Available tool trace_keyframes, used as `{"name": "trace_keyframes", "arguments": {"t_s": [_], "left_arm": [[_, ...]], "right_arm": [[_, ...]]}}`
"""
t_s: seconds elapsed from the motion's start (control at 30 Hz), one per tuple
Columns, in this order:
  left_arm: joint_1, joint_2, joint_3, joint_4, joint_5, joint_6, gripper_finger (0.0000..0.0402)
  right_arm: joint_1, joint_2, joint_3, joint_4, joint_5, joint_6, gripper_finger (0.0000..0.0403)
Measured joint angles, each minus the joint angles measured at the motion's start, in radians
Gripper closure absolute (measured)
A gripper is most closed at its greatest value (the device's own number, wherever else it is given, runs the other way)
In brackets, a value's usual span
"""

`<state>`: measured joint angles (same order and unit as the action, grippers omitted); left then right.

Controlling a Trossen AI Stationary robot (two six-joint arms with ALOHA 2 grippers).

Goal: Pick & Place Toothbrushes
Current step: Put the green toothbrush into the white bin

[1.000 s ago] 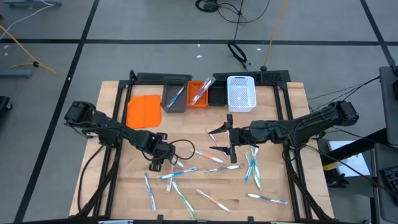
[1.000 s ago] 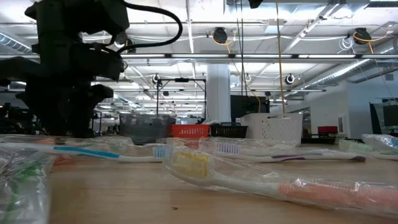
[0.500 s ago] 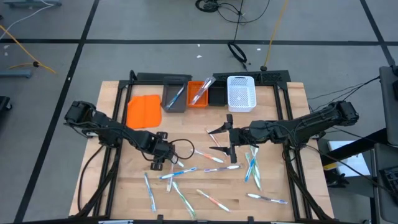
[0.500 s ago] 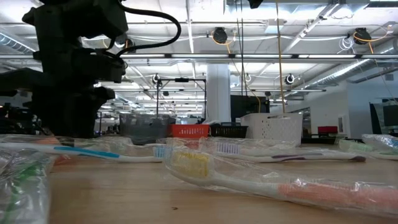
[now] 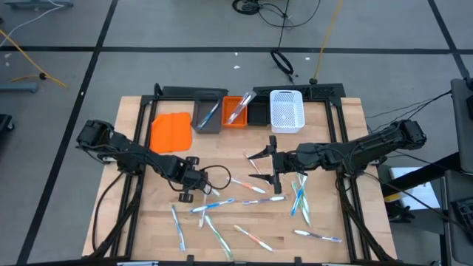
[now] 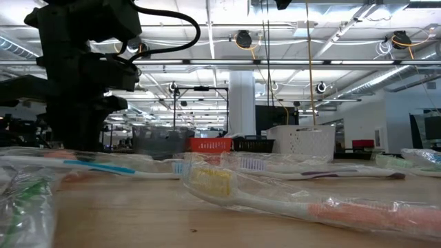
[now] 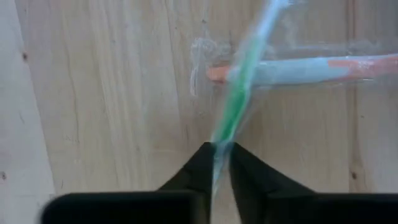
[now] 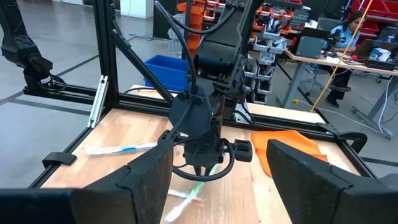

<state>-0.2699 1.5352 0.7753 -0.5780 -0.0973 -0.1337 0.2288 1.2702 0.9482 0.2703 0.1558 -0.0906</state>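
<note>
Light wooden slatted table (image 5: 347,125) on a black frame, carrying two dark arms. Along its far edge, a row of bins: flat orange plastic lid or tray (image 5: 171,131); grey rectangular bin (image 5: 208,116) with a blue-accented toothbrush leaning in it; small orange bin (image 5: 236,111) holding a wrapped toothbrush; black bin (image 5: 258,113); white mesh basket (image 5: 287,111). Left gripper (image 5: 188,193), low over the table's left-centre, its fingers pinched together on a clear-wrapped green-handled toothbrush (image 7: 235,106), which crosses over a pale blue toothbrush with an orange tip (image 7: 298,67) lying on the wood. Right gripper (image 5: 260,168), near the table's middle, fingers spread wide apart and holding nothing; its wrist view looks across at the left arm. Loose toothbrushes in clear wrappers (image 5: 299,198) lie scattered across the near half of the table, between and in front of both grippers, several overlapping.
</note>
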Motion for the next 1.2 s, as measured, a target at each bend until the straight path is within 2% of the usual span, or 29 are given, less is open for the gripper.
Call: {"name": "trace_keyframes", "arguments": {"t_s": [0.07, 0.53, 0.73, 0.87, 1.0, 1.1, 1.2], "left_arm": [[0.000, 0.000, 0.000, 0.000, 0.000, -0.005, 0.0393], [0.000, -0.001, 0.001, -0.026, 0.000, -0.072, 0.0401], [-0.002, -0.026, 0.042, -0.064, -0.002, -0.096, 0.0401], [-0.002, -0.084, 0.070, -0.063, -0.049, -0.089, 0.0401], [0.000, -0.161, 0.079, -0.048, -0.151, -0.116, 0.0401], [0.001, -0.224, 0.079, 0.001, -0.222, -0.142, 0.0401], [0.001, -0.273, 0.079, 0.081, -0.247, -0.131, 0.0402]], "right_arm": [[0.000, 0.000, 0.000, 0.000, 0.000, 0.000, 0.0149], [0.000, 0.000, 0.000, 0.000, 0.000, 0.000, 0.0149], [0.000, 0.000, 0.000, -0.001, 0.000, 0.001, 0.0149], [0.000, 0.000, 0.000, -0.007, 0.000, 0.001, 0.0149], [0.000, 0.000, 0.000, -0.013, 0.000, 0.001, 0.0149], [0.000, 0.000, 0.000, -0.013, 0.000, 0.001, 0.0149], [0.000, 0.000, 0.000, -0.014, 0.000, 0.001, 0.0149]]}}
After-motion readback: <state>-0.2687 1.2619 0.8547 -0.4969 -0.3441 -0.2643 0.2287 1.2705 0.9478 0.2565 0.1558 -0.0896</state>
